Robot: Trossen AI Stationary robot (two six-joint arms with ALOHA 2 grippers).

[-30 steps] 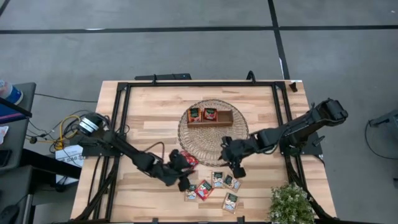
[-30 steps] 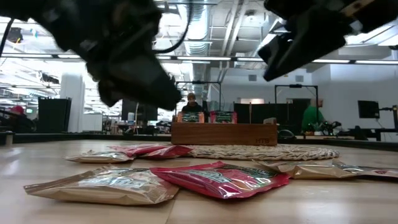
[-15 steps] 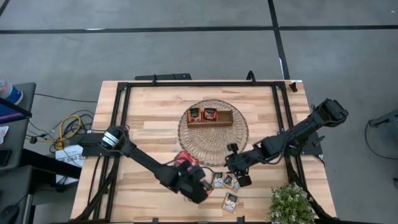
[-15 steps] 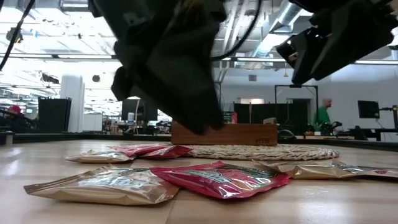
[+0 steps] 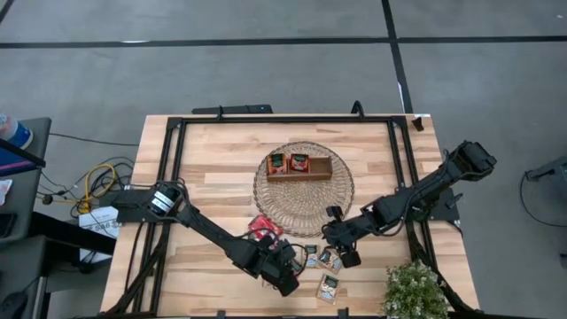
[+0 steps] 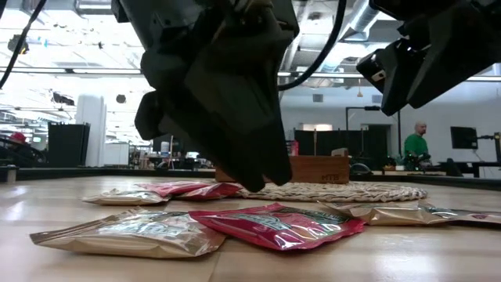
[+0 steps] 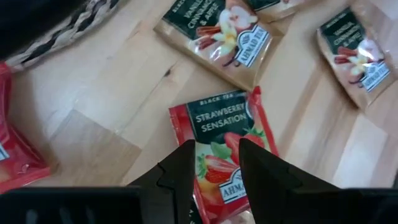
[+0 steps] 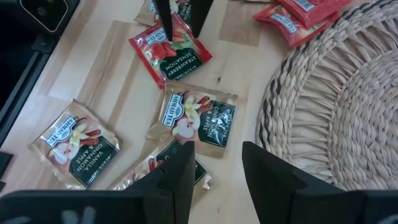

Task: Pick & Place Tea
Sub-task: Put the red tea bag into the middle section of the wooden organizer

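Several small tea sachets lie flat on the wooden table near its front edge. My left gripper [image 7: 215, 163] is open and slants down just above a red strawberry sachet [image 7: 227, 140], one finger over each side of it, touching nothing in the low view. My right gripper [image 8: 217, 169] is open above a pale vanilla sachet [image 8: 199, 121], beside the wicker mat [image 8: 336, 106]. Other beige sachets [image 8: 74, 142] lie around. The wooden tray [image 5: 301, 166] on the mat holds two sachets.
Two red sachets [image 5: 264, 227] lie at the mat's near left edge. A potted plant [image 5: 415, 288] stands at the near right corner. A black frame [image 5: 168, 177] runs round the table. People show in the room beyond the table.
My left gripper has swung toward the table's near right, tipping further down, and now hangs over the red strawberry sachet. My right gripper has shifted a little toward the near edge, over the beige sachets. No sachet has moved.
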